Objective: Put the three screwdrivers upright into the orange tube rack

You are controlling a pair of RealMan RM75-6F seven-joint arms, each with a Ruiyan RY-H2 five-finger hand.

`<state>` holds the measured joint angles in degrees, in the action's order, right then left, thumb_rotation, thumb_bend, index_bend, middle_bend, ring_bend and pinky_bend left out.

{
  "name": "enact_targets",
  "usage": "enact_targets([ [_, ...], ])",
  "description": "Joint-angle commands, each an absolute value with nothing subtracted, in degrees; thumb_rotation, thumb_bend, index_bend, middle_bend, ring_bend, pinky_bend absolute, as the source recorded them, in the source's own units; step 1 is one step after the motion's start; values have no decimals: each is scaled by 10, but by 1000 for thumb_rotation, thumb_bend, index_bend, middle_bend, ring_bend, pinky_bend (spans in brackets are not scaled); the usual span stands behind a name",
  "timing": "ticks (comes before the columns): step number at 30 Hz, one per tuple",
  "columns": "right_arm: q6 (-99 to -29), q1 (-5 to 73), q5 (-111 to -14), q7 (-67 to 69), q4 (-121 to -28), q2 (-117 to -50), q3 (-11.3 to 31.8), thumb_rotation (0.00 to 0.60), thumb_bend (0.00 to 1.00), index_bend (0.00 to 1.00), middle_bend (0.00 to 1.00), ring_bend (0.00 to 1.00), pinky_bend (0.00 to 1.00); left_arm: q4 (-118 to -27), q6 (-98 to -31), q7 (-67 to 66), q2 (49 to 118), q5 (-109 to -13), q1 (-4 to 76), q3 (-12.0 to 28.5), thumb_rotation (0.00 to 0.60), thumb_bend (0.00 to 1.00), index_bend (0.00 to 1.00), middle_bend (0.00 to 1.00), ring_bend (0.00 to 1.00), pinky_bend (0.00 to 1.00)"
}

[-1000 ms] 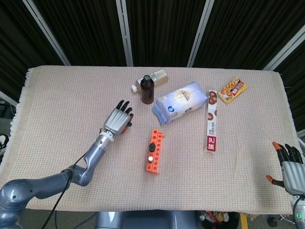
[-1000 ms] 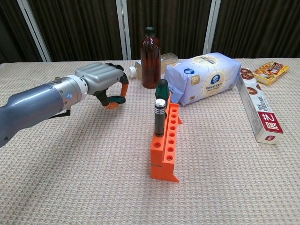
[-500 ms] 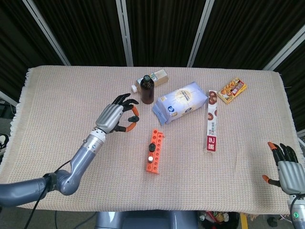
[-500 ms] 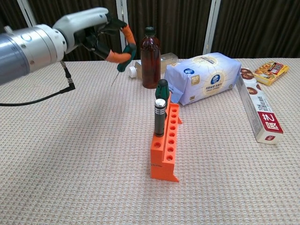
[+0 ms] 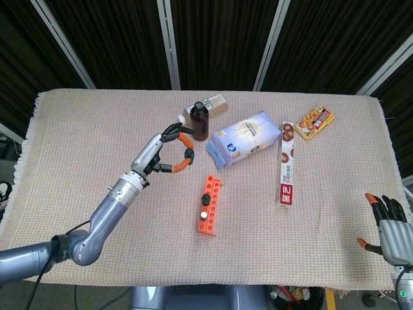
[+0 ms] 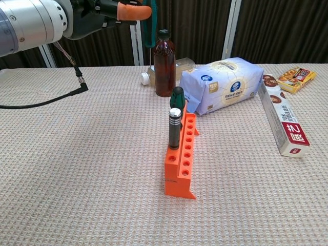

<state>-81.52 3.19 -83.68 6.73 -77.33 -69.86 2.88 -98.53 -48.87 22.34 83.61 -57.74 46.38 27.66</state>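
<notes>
The orange tube rack (image 5: 208,205) (image 6: 181,165) stands mid-table. Two screwdrivers stand upright in it: a grey-and-black handled one (image 6: 175,128) (image 5: 204,214) nearer the front and a green-and-black handled one (image 6: 177,99) (image 5: 208,189) behind it. My left hand (image 5: 166,150) (image 6: 95,13) is raised high over the table, left of and behind the rack. It pinches a third, teal-handled screwdriver (image 6: 151,23), which hangs roughly vertical at the top of the chest view. My right hand (image 5: 390,224) hovers at the table's front right corner, fingers spread and holding nothing.
A brown bottle (image 6: 164,64) and a white-capped clear bottle are behind the rack. A blue-white bag (image 6: 225,82), a long biscuit box (image 6: 283,120) and a snack packet (image 6: 297,78) lie to the right. The arm's black cable (image 6: 46,101) trails at left.
My left hand has lifted the teal-handled screwdriver from the table and carried it up and to the right, turning it closer to vertical. The right hand has barely shifted.
</notes>
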Motion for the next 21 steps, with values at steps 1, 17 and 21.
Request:
enact_targets([
  [1, -815, 32, -836, 68, -772, -699, 29, 600, 0, 57, 104, 0, 60, -971, -476, 238, 858, -573, 477, 272, 600, 450, 773, 189, 13, 51],
  [17, -812, 27, -827, 75, -762, -699, 31, 600, 0, 57, 104, 0, 61, -918, -434, 314, 917, -530, 501, 286, 600, 452, 761, 179, 7, 52],
  [21, -812, 27, -825, 74, -761, -699, 31, 600, 0, 57, 104, 0, 61, -912, -428, 323, 925, -528, 501, 284, 600, 452, 761, 179, 7, 52],
])
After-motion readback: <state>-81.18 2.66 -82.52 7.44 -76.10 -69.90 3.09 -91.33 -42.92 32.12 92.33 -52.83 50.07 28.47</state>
